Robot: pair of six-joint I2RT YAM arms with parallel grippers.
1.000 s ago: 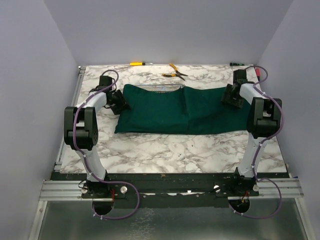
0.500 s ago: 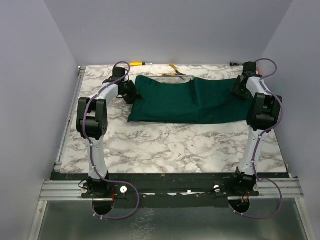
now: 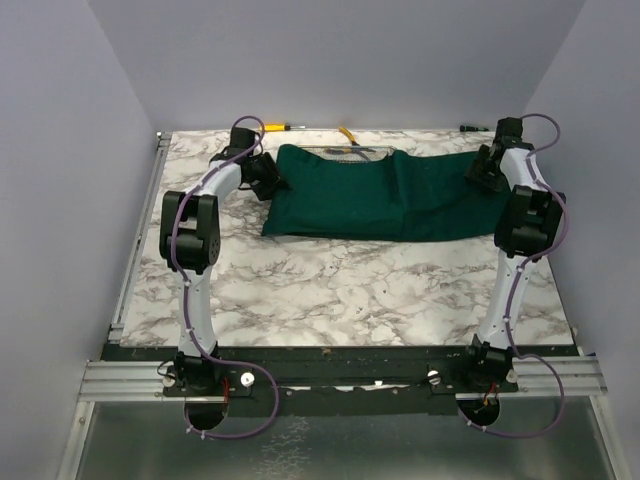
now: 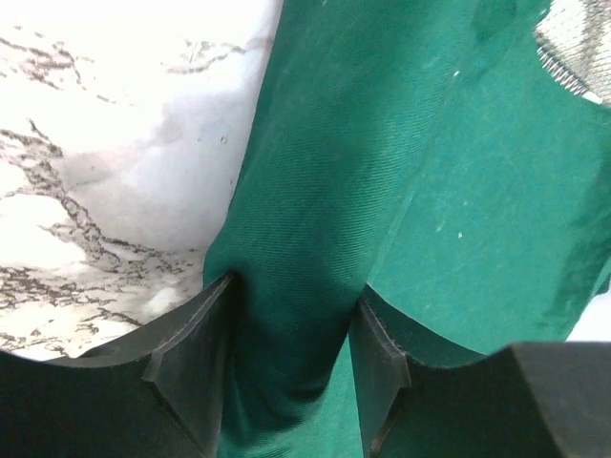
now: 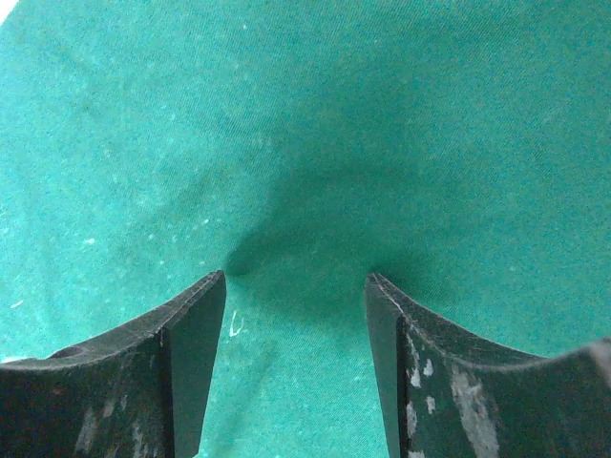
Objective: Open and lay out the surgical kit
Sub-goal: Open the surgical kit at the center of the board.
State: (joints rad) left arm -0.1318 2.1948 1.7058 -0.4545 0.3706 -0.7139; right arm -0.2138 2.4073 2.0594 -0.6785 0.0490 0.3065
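The surgical kit is a dark green cloth wrap (image 3: 380, 200) lying across the back of the marble table. A strip of its wire-mesh tray (image 3: 345, 150) shows at the wrap's far edge, and again in the left wrist view (image 4: 573, 48). My left gripper (image 3: 270, 180) is at the wrap's left end, its jaws (image 4: 294, 315) partly open around a raised fold of green cloth (image 4: 305, 239). My right gripper (image 3: 482, 172) is at the wrap's right end. Its jaws (image 5: 296, 281) stand fairly wide with puckered cloth (image 5: 315, 143) between them. The kit's other contents are hidden.
A yellow-handled screwdriver (image 3: 275, 127) and yellow-handled pliers (image 3: 347, 133) lie along the table's back edge, just behind the wrap. A small dark tool (image 3: 467, 127) sits at the back right. Purple walls close in the sides and back.
Both arms have stretched toward the back wall and dragged the green wrap with them, away from the table's middle. The right jaws have narrowed a little.
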